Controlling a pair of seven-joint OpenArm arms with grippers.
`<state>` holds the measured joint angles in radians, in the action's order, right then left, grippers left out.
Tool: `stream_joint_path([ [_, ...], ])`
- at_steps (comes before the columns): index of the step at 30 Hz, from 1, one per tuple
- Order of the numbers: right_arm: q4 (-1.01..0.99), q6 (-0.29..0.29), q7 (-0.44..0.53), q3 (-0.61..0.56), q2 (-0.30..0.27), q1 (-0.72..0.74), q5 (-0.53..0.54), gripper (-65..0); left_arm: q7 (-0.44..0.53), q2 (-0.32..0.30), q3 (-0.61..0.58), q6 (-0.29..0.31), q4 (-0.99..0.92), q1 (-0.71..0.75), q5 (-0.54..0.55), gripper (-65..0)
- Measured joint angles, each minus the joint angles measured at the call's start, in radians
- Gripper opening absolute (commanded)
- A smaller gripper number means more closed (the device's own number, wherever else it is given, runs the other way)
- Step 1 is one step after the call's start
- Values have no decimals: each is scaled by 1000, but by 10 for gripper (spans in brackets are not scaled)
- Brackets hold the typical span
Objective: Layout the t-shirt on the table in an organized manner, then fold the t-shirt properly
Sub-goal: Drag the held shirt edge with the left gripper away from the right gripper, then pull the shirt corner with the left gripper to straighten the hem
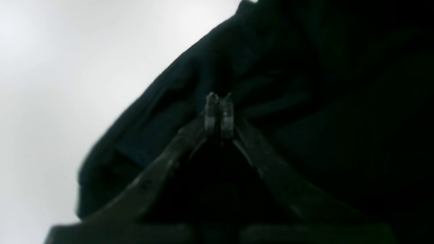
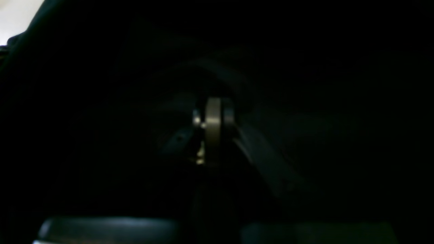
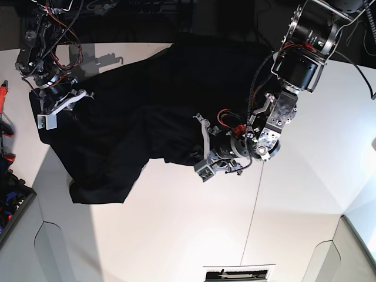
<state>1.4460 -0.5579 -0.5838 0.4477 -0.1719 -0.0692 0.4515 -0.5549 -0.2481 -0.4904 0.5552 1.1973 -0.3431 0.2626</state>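
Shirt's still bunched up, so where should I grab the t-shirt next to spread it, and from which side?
Judging by how it lies, take the loose corner of the t-shirt hanging toward the table's near edge, coming in from the bare white surface below it. That corner is creased and not laid flat, and the middle is bunched. Both the left gripper and right gripper are shut on cloth now.
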Motion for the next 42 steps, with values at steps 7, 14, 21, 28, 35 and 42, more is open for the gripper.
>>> stream_joint_path([
  [7, 0, -1, 0, 0, -5, 0, -5, -650, 8, -148, 0, -141, -12, -40, -62, -650],
  [14, 0, -1, 0, 0, -8, 0, -7, -650, 10, -216, 0, -145, -45, -68, -117, -650],
  [21, 0, -4, -27, 0, -21, -2, -1, -650, 2, -246, 0, -249, -233, -166, -205, -650],
  [28, 0, -3, -60, 0, -53, -3, 5, -650, -42, -245, 0, -270, -343, -229, -175, -650],
  [35, 0, -6, -60, 58, -61, -55, 80, -650, -95, -267, 8, -321, -349, -240, -143, -650],
  [42, 0, -3, -72, 160, -61, -80, 174, -650, -174, -269, 11, -263, -286, -283, -25, -650],
])
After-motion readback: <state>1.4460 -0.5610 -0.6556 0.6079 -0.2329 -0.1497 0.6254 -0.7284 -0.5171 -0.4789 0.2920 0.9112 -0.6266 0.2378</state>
